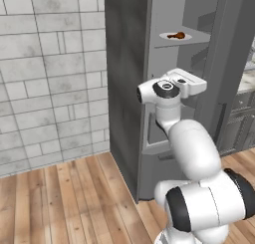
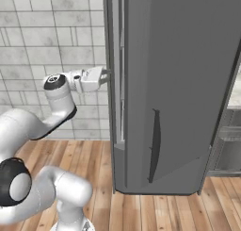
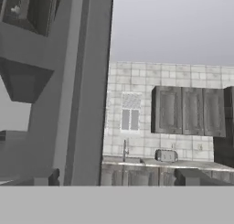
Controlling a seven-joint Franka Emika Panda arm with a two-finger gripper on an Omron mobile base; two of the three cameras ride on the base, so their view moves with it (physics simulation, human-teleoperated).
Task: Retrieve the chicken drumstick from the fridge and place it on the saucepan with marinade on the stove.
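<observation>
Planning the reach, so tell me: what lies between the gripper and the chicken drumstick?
In the left base view, the gripper sits below the shelf carrying the chicken drumstick on its white plate; that shelf's front edge lies between.

Fridge [image 1: 129, 78] dark grey, door open. Drumstick [image 1: 177, 36] brown, small, apparently lying on white plate [image 1: 167, 37], upper shelf.

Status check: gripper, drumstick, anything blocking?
Gripper open, empty, at the fridge opening. Drumstick on a white plate on an upper shelf, above the hand. The shelf's front edge lies between them.
</observation>
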